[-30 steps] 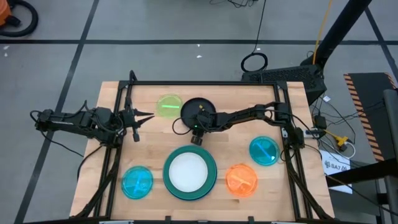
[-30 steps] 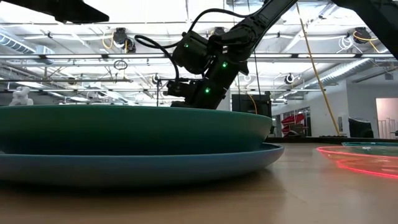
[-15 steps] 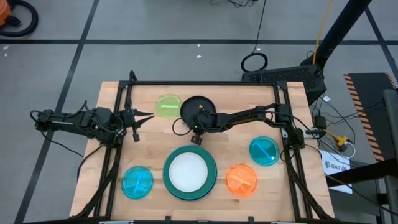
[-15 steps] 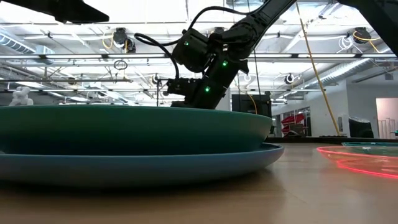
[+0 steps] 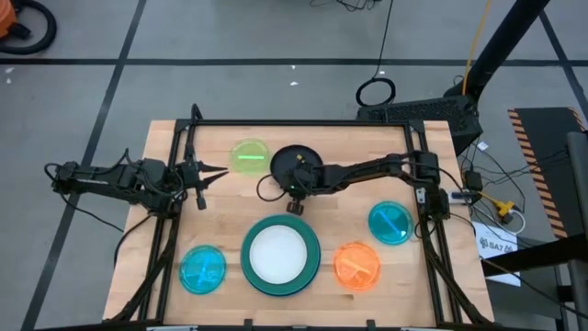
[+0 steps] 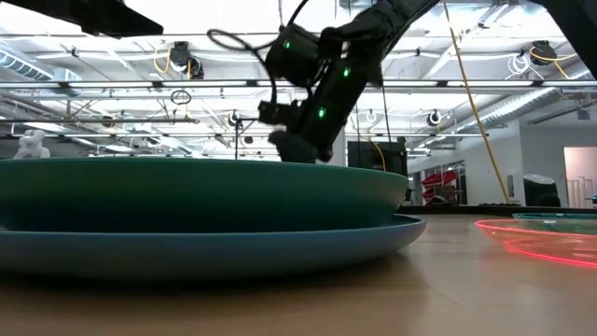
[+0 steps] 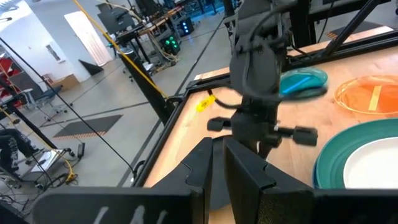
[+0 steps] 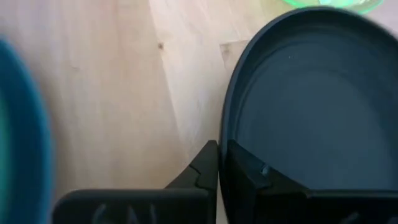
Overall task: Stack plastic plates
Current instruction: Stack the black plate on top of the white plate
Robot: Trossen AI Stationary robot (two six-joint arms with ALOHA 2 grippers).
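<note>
plates are lying spread over the desk (image 5: 165, 138): a white plate (image 5: 277, 253) is sitting inside a teal plate (image 5: 311, 268) at the near middle, with a blue plate's rim showing under the teal one in the low view, so the stack is already forming there, largest at the bottom. a black plate (image 5: 292, 158) is sitting at the far middle, just beside a green plate (image 5: 248, 155). a cyan plate (image 5: 202, 269) is lying near the stack's left, an orange plate (image 5: 356, 265) near its right, and another cyan plate (image 5: 390, 222) is sitting farther right. the right gripper (image 5: 295, 183) is reaching over the black plate's near rim, and the right wrist view is showing its fingers (image 8: 242, 171) clenched on that rim, one inside and one outside, probably because an edge pinch is the only way to lift a flat dish. judging by this, the black plate is going next, likely onto the white one, since the mid-size dishes need to go on before the small ones. a thin rim pinch could be slipping as the plate tilts. the left gripper (image 5: 200, 173) is waiting at the desk's left edge, its fingers slightly apart and holding nothing, keeping clear of the working arm.
</note>
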